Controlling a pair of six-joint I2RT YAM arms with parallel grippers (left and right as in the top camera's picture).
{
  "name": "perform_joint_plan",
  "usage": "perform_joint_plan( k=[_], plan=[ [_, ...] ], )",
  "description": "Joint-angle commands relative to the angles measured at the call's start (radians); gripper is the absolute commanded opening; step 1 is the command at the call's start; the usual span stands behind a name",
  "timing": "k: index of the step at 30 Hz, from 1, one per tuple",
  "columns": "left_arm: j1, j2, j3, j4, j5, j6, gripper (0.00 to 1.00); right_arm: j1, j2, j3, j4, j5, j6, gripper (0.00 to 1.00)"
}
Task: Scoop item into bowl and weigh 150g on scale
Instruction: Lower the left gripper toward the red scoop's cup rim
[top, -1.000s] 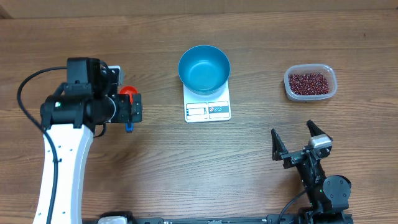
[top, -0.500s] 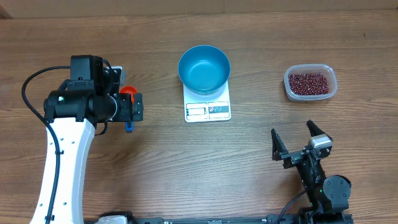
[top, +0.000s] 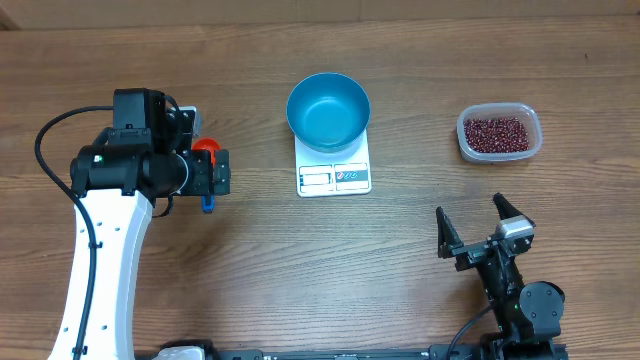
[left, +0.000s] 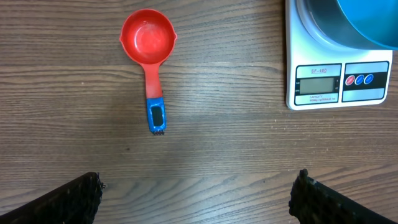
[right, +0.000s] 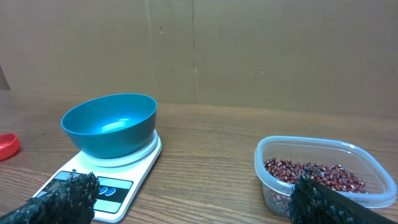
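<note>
No scooping had begun. The bowl (top: 328, 110) sat empty on the scale (top: 334, 176); the beans (top: 495, 133) lay in the tub (top: 533, 148), well apart. The left pincer (left: 198, 198) and right pincer (top: 469, 207) stood wide, holding nothing. The scoop (left: 149, 56) lay untouched on the worktop (top: 300, 280).

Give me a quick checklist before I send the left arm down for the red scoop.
1. Left gripper open and empty: ok, jaws wide apart.
2. Scoop free to grasp: ok, lying flat on the table, empty, untouched, handle pointing toward the gripper.
3. Bowl seated on scale: ok, and empty.
4. Scale zeroed: cannot tell, display digits unreadable.
5. Beans accessible: ok, in the uncovered clear tub right of the scale.
6. Right gripper out of the way: ok, open, empty, well clear of the scoop.
</note>
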Motion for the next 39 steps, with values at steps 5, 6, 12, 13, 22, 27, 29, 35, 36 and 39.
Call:
perform_joint_plan(
  k=[5,6,12,13,22,27,29,35,36,39],
  plan=[
    [0.002,0.002,0.026,0.002,0.003,0.019,1.00,0.005,-0.013,-0.010,0.006,-0.002,-0.002,1.00],
    [0.002,0.002,0.026,0.002,0.003,0.019,1.00,0.005,-0.013,-0.010,0.006,-0.002,-0.002,1.00],
    [0.002,0.002,0.026,0.003,0.004,0.019,1.00,0.005,-0.013,-0.010,0.006,-0.002,-0.002,1.00],
    [0.002,0.002,0.026,0.005,0.004,0.019,1.00,0.005,-0.013,-0.010,0.006,-0.002,-0.002,1.00],
    [0.002,0.002,0.026,0.013,0.013,-0.037,1.00,0.005,-0.013,-0.010,0.006,-0.002,-0.002,1.00],
    [0.002,0.002,0.026,0.021,0.012,-0.043,1.00,0.005,-0.013,-0.010,0.006,-0.002,-0.002,1.00],
    [0.002,0.002,0.026,0.024,0.012,-0.052,1.00,0.005,-0.013,-0.010,0.006,-0.002,-0.002,1.00],
    [0.002,0.002,0.026,0.025,0.009,-0.093,1.00,0.005,-0.013,-0.010,0.006,-0.002,-0.002,1.00],
    [0.002,0.002,0.026,0.026,0.007,-0.102,1.00,0.005,-0.013,-0.010,0.006,-0.002,-0.002,1.00],
    [0.002,0.002,0.026,0.027,0.006,-0.102,0.99,0.005,-0.013,-0.010,0.006,-0.002,-0.002,1.00]
  ],
)
